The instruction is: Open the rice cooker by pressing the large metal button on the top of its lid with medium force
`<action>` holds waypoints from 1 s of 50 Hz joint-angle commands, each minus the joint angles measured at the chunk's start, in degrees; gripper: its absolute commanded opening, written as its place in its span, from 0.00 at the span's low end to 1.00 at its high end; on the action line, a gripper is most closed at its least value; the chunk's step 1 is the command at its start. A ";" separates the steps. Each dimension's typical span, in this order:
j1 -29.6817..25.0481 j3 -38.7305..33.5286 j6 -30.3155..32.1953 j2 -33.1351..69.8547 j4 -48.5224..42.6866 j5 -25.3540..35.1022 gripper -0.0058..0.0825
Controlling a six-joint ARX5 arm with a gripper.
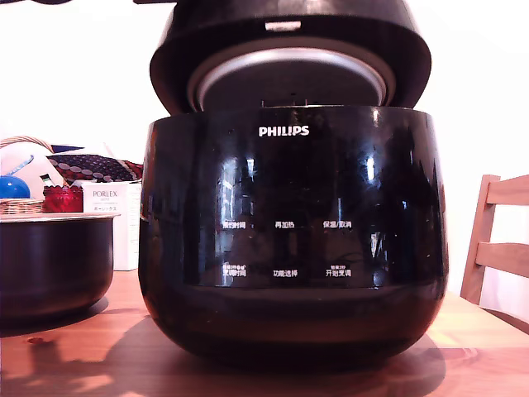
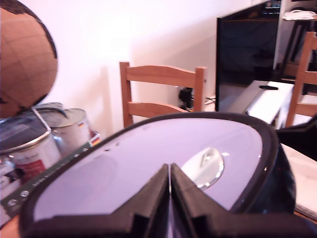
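Observation:
The glossy black rice cooker (image 1: 289, 273) with the white PHILIPS logo fills the middle of the exterior view, standing on a wooden table (image 1: 74, 356). Its lid (image 1: 289, 33) is raised off the body, and the silver-white underside disc (image 1: 289, 74) shows in the gap. In the wrist view the lid's top (image 2: 124, 158) looks pale with reflected light, and the large metal button (image 2: 204, 166) sits on it. My gripper (image 2: 169, 171) is shut with nothing between its fingers, its tips just above the lid beside the button. Only dark slivers of the gripper show in the exterior view, at the top left edge.
A matte dark pot with a pale rim (image 1: 50, 265) stands at the exterior view's left, with a basket (image 1: 21, 205), a blue ball (image 1: 12, 187) and a white box (image 1: 111, 223) behind it. A wooden chair (image 1: 496, 244) is at the right. The wrist view shows tins (image 2: 34, 144), a globe (image 2: 25, 59), another chair (image 2: 161, 94) and a dark screen (image 2: 245, 54).

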 commanded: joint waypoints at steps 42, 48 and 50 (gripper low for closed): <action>23.34 -1.66 3.34 -17.64 -8.46 -5.81 0.04; 26.23 -1.66 3.39 -19.17 -8.63 -7.26 0.04; 26.97 -1.66 3.50 -19.58 -8.66 -7.58 0.04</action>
